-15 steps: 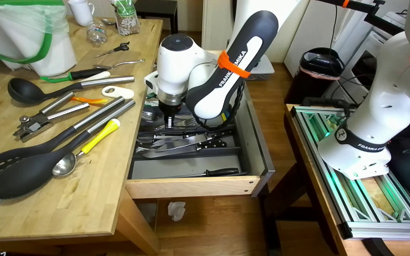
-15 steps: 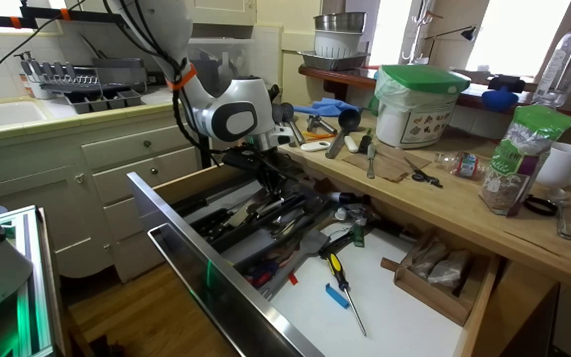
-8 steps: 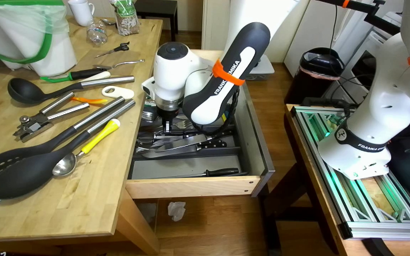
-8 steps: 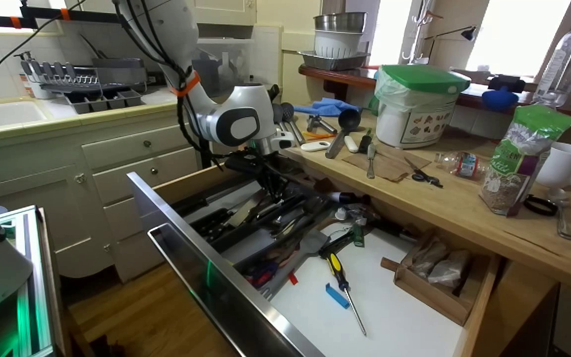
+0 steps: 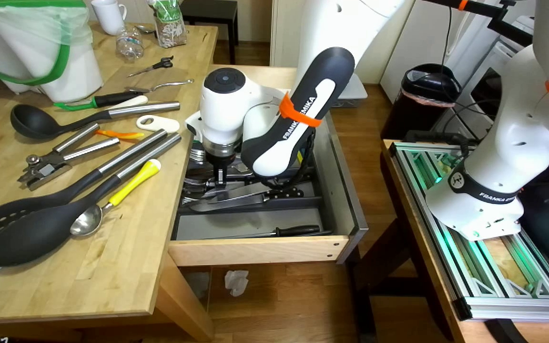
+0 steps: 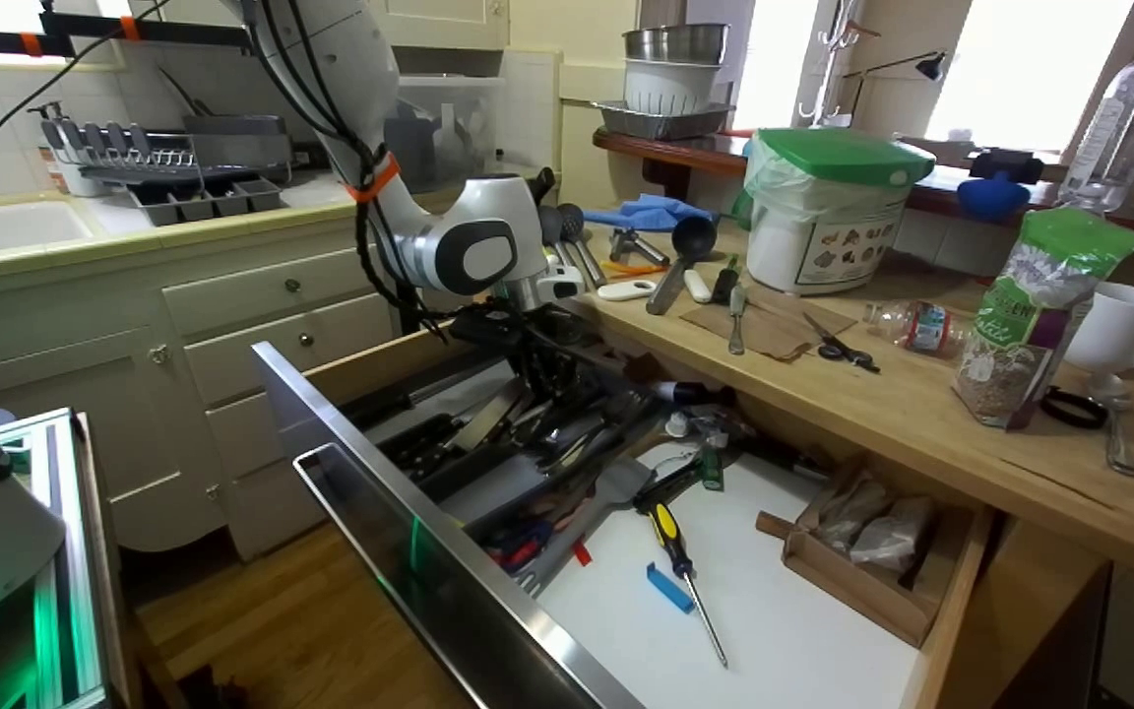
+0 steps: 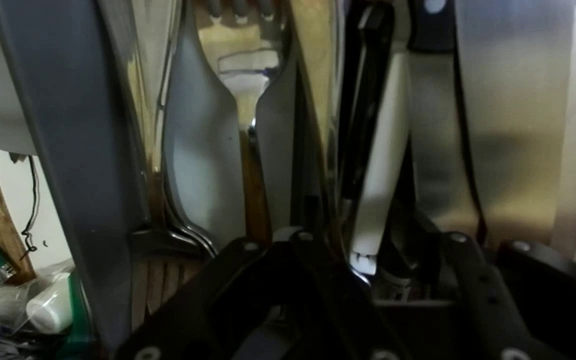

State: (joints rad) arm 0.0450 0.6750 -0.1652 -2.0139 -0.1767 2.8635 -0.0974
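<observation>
Plainly enough, a slim white handle (image 7: 383, 155) lies in the cutlery tray (image 5: 250, 223), appearing between the two jaws of the gripper (image 5: 220, 183) in the wrist view. The jaws are parted and released; whether a fingertip brushes any of the cutlery cannot be told. Close along one side of that handle runs a black handle (image 7: 368, 105), and along its other side a knife (image 7: 435, 125) with a riveted black grip, followed by a broader steel blade (image 7: 513, 125). Farther off on the black handle's side come a fork (image 7: 247, 85), its tines at the top edge of the wrist view, some stacked steel cutlery (image 7: 153, 100) and a grey divider (image 7: 83, 150).

In an exterior view, the gripper points straight down over the open drawer (image 5: 260, 252), and a honing steel (image 5: 298, 230) lies in the tray's end compartment. Alongside the tray, in an exterior view, are a grey spatula (image 6: 621, 481), a yellow-and-black screwdriver (image 6: 673, 542), a blue plastic strip (image 6: 669, 588) and a cardboard box (image 6: 852, 586) with clear bags (image 6: 894, 532) inside.

Next to the drawer, the wooden tabletop (image 5: 112, 281) bears a black ladle (image 5: 34, 121), a slotted spoon (image 5: 12, 214), a solid spoon (image 5: 41, 228), a can opener (image 5: 50, 166), a yellow-handled scoop (image 5: 136, 181), scissors (image 5: 157, 65), a plastic bottle (image 5: 129, 44), a white mug (image 5: 106, 18) and a green-lidded bin (image 6: 828, 236).
</observation>
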